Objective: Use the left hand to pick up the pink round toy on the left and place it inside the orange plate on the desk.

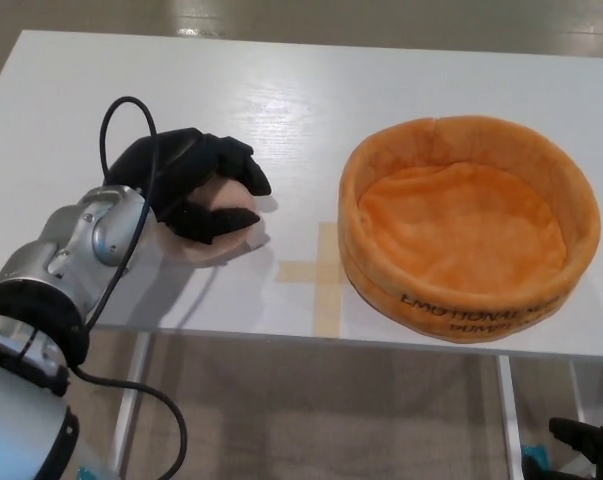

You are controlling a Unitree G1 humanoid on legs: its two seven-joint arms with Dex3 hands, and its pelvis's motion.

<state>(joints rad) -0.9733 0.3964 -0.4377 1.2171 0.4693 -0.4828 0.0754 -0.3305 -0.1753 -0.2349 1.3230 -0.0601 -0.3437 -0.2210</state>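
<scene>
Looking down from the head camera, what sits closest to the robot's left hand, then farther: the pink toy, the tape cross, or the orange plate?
1. Pink round toy: held in the left robot hand.
2. Tape cross: on the desk, just right of it.
3. Orange plate: farthest, at the right.

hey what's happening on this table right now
A humanoid robot's black left hand has its fingers and thumb wrapped around a pink round soft toy, which looks to be resting on the white table. To the right sits an orange plush round plate with raised sides, empty. Strips of tan tape mark the table between them. Only the tip of the right hand shows, low beside the table.
</scene>
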